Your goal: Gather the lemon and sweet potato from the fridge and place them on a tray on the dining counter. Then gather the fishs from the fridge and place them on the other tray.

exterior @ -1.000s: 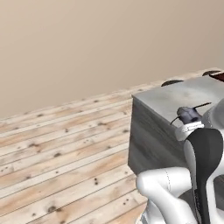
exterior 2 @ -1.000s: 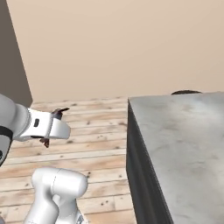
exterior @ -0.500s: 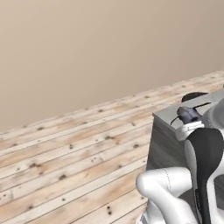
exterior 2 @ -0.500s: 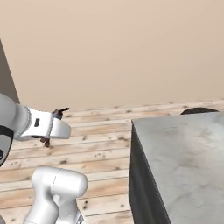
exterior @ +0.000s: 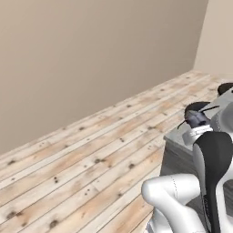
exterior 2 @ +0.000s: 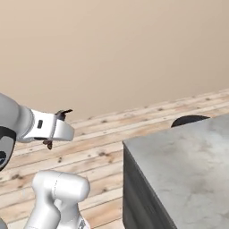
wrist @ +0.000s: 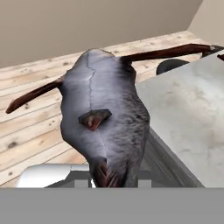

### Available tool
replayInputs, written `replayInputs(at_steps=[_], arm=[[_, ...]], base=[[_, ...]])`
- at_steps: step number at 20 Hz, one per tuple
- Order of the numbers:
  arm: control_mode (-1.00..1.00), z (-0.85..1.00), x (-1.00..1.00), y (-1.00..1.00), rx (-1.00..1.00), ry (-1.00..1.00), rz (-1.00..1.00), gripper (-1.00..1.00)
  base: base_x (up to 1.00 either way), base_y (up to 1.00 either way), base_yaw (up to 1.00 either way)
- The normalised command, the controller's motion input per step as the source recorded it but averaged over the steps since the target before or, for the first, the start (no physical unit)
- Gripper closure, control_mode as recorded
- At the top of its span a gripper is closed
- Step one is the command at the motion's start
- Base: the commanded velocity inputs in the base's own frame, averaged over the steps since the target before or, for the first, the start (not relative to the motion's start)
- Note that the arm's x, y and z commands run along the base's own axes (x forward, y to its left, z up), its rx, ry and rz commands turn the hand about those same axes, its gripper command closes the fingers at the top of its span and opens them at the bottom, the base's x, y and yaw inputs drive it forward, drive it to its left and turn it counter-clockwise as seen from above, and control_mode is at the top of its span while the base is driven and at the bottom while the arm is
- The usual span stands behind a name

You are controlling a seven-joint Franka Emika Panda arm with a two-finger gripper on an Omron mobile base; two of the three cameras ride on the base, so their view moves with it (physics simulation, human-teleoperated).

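Note:
My gripper [wrist: 112, 183] is shut on a fish [wrist: 105, 127], a grey body with dark red fins that stick out to both sides. From the left base view the fish [exterior: 196, 118] shows at the end of the arm, above the corner of the dining counter [exterior: 175, 136]. In the right base view its dark fins [exterior 2: 64, 112] poke out around the white hand, left of the dining counter [exterior 2: 179, 156]. The marbled top [wrist: 188, 109] lies just right of the fish. The fridge, lemon, sweet potato and trays are out of view.
A dark stool [exterior 2: 190, 120] stands at the counter's far edge, also seen as a stool [wrist: 170, 64] beyond the fish. Wooden floor [exterior: 91, 164] runs to a plain beige wall [exterior: 91, 59]. A wall corner [exterior: 202, 36] shows at the right.
The whole picture has swung, so the base has turned: the counter has slid right in the left view. The fish stays in the gripper.

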Motion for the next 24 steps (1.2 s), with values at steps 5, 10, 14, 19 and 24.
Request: replayInputs(at_steps=[5,10,14,19,24], arm=[[1.00,0.00,0.00,0.00,0.00,0.00,0.00,1.00],[1.00,0.00,0.00,0.00,0.00,0.00,0.00,1.00],[1.00,0.00,0.00,0.00,0.00,0.00,0.00,1.00],[1.00,0.00,0.00,0.00,0.00,0.00,0.00,1.00],[1.00,0.00,0.00,0.00,0.00,0.00,0.00,1.00]], base=[[0.65,0.37,-0.44],[0.65,0.42,-0.45],[0.66,0.46,-0.46],[0.69,0.49,-0.46],[0.75,0.48,-0.45]])
